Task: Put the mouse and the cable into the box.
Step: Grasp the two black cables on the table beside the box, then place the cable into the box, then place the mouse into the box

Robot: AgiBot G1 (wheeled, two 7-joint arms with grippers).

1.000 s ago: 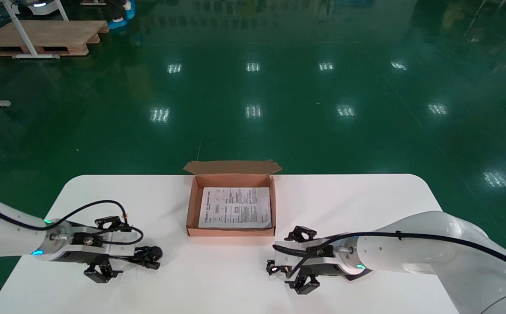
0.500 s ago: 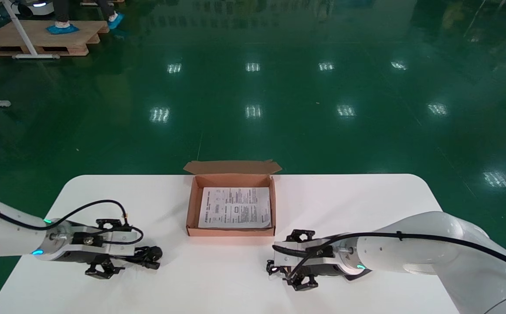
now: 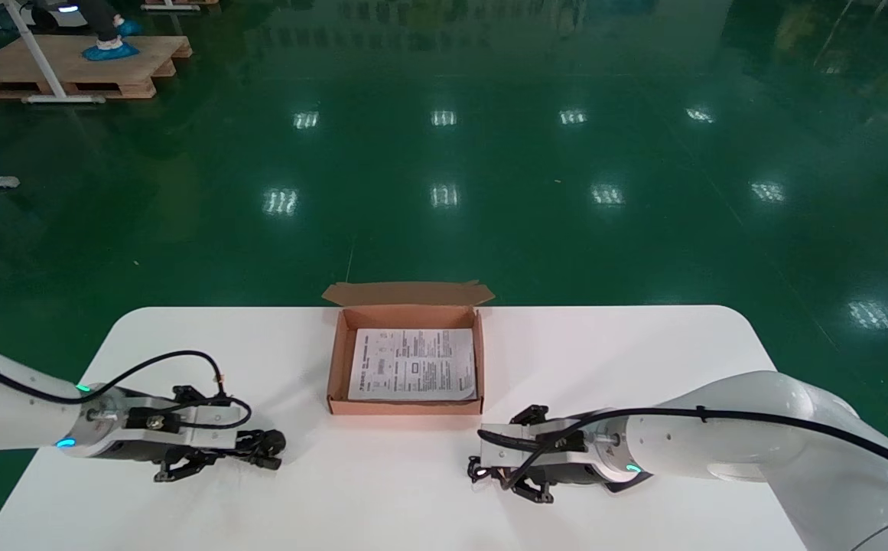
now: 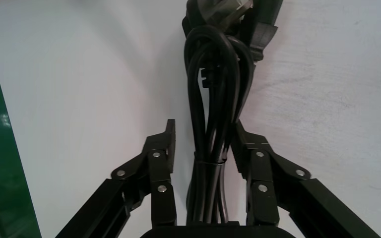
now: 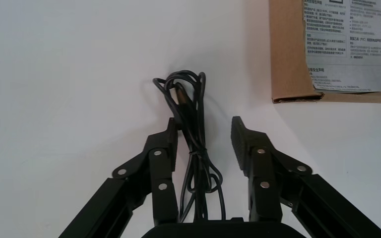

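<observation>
Straddling thick cable bundle (image 4: pixel 213 74) with part-open left hand (image 4: pixel 204 128), thin cable (image 5: pixel 186 91) with part-open right hand (image 5: pixel 205 124); gripping neither. Only leaflet (image 3: pixel 413 363) in cardboard box (image 3: pixel 334 360); both transfers pending.

I see the left gripper (image 4: pixel 204 128) narrowing around the cable (image 4: pixel 213 74), the right gripper (image 5: pixel 204 123) around the thin cord (image 5: pixel 186 99).

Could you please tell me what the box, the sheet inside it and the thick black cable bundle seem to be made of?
The box looks like matte brown cardboard with a folded flap. The sheet is white printed paper. The thick cable bundle, between the left gripper's open fingers, has a black, glossy sheath, probably rubber or PVC; it bends in smooth loops.
</observation>
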